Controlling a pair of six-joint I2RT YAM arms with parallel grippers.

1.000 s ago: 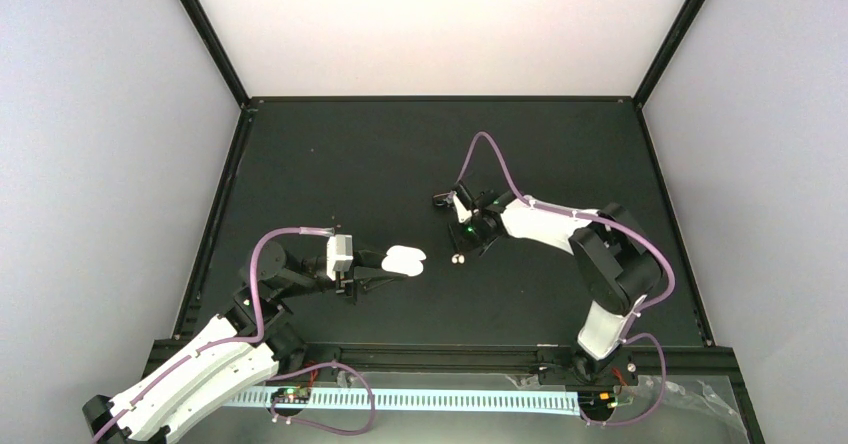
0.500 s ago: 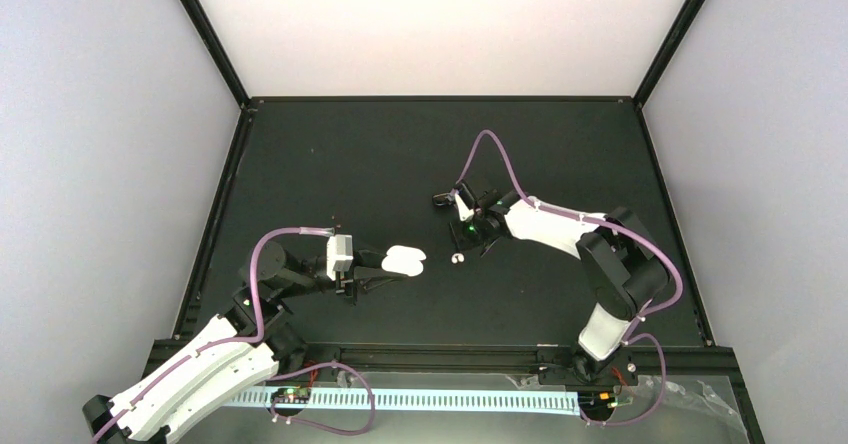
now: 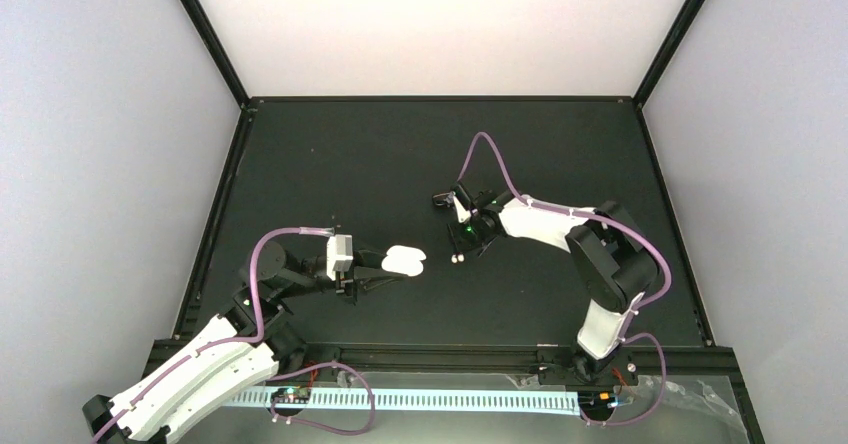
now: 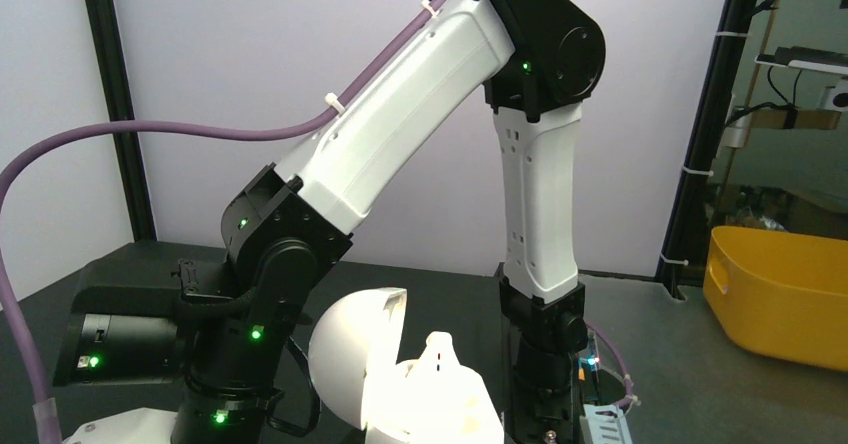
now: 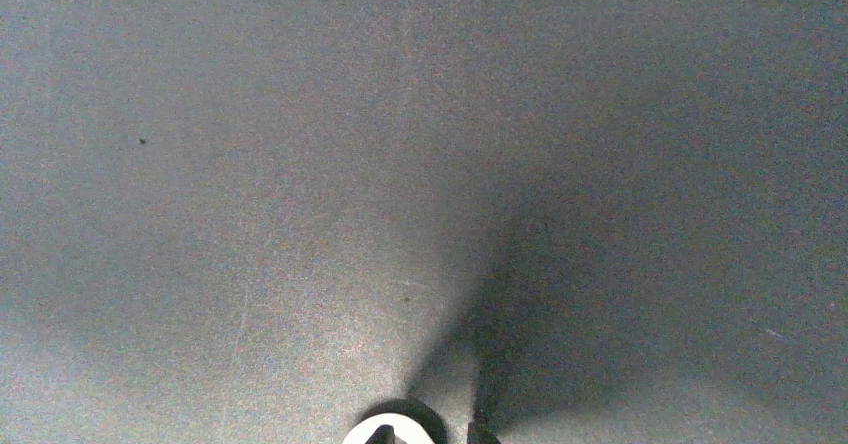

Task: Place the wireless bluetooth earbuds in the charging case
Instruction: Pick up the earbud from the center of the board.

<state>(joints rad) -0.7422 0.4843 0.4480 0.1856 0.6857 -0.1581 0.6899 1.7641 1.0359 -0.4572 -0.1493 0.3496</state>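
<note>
On the worktop [image 3: 350,164], the open charging case [image 3: 408,258] is clamped by the left tool [image 3: 390,264]; white earbuds [image 3: 458,259] lie uninserted by the right tool [image 3: 463,246], whose spread cannot be told.

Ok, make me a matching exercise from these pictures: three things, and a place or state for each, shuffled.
Things:
1 charging case
2 white earbud
3 yellow bin

Places or states:
A at the right edge of the left wrist view
B lid open, held by the left gripper
C at the tips of the right gripper

Pairs: 1-B, 2-C, 3-A
</note>
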